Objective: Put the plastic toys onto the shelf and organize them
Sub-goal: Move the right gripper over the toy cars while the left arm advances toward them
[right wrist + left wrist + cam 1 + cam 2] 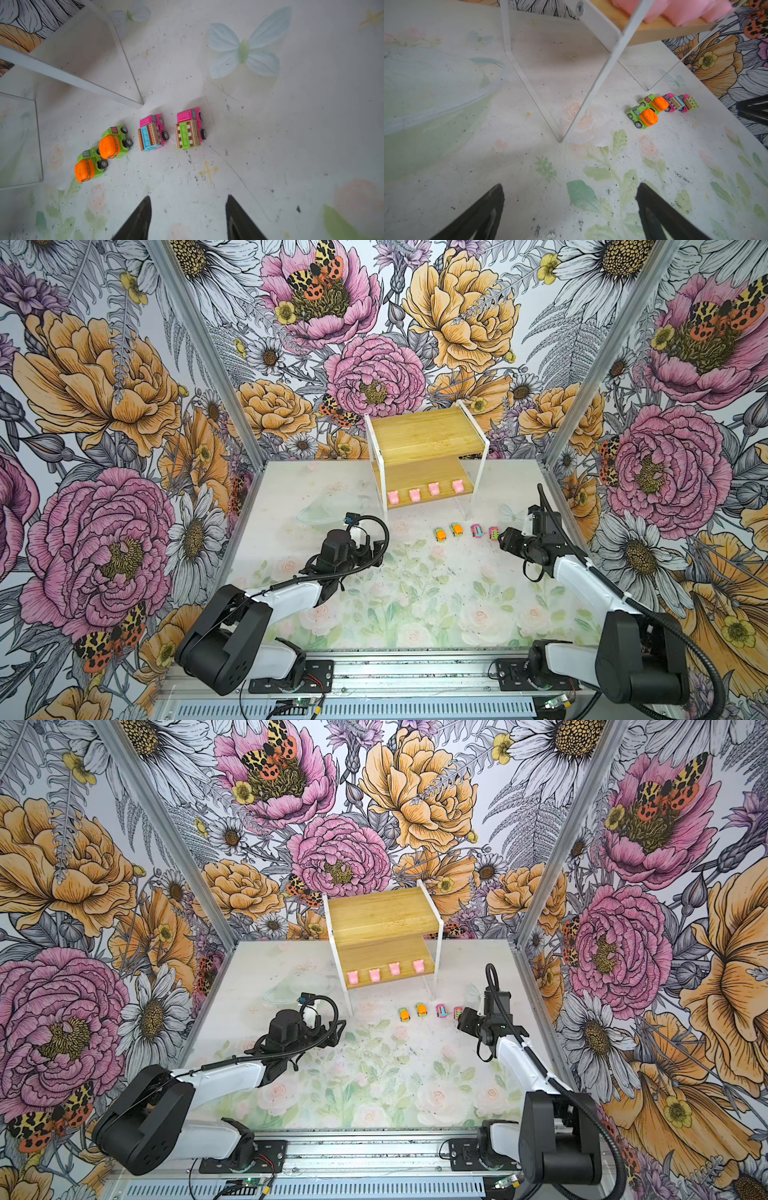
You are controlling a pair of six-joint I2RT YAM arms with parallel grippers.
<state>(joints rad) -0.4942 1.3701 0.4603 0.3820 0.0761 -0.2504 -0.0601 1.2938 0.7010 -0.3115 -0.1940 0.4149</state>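
Right pincer (188, 196) hangs empty, jaws parted, apparently to straddle the green-topped pink car (188, 129) just ahead, endmost of four cars (113, 143) rowed on the bench (291, 124). The left pincer (570, 185), likewise spread and empty, hangs aside. Pink figures (433, 488) line the lower board of the shelf (428, 435), presumably leaving the top for cars.

Shelf (428, 433): light bamboo boards, thin white frame; four figures (434, 488) pale pink. Two lime green cars (109, 146) w/ orange tops; blue-block car (150, 134) & green-block car (188, 129) both hot pink w/ brown-white dotted stripes. Worktop (415, 593) off-white w/ faded pink roses, green leaves, black specks; walls (104, 385) pink & orange blooms in black line.
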